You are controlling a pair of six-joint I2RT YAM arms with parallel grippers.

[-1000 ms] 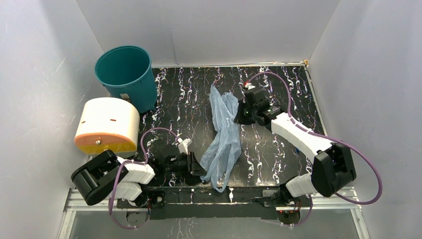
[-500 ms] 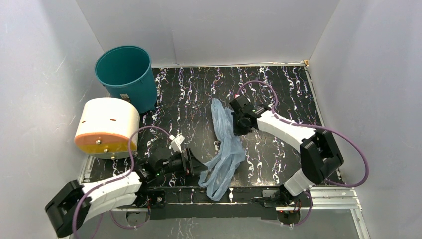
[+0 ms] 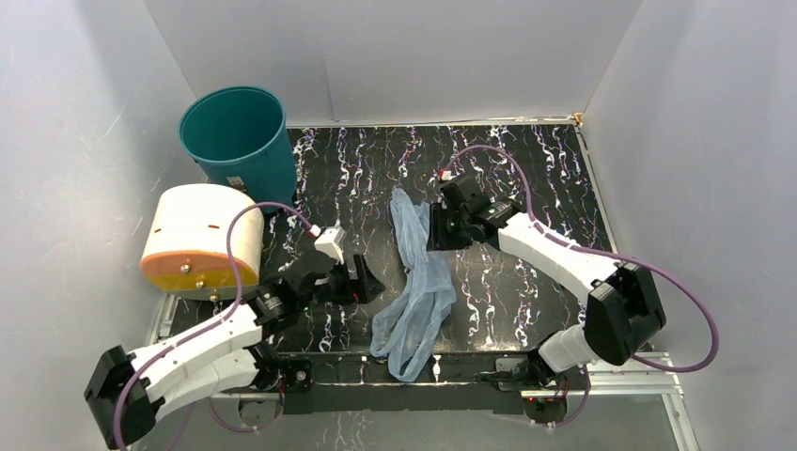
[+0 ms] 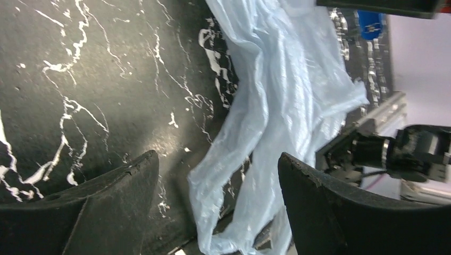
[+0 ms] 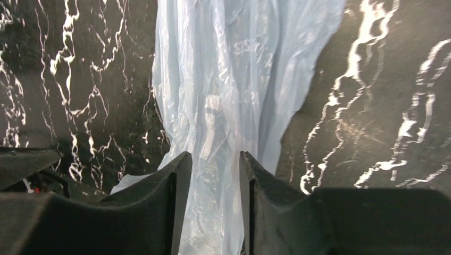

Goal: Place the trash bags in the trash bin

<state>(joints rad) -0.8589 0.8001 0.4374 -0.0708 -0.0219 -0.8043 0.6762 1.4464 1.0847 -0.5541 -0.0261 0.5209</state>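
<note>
Left arm [image 3: 202, 343] and right arm [image 3: 556, 254] both rise from the black mounting rail [image 3: 404, 368] — white shells jointed by chunky black housings, with a purple cable [image 3: 489, 147] looping along each. The left gripper [image 4: 218, 159], nearest that rail, carries matte-black, rough-edged wedge fingers [image 4: 345, 212].

Bright, even overhead light; soft shadows; glossy table [image 3: 357, 169] glints; wrist views blur close up.
</note>
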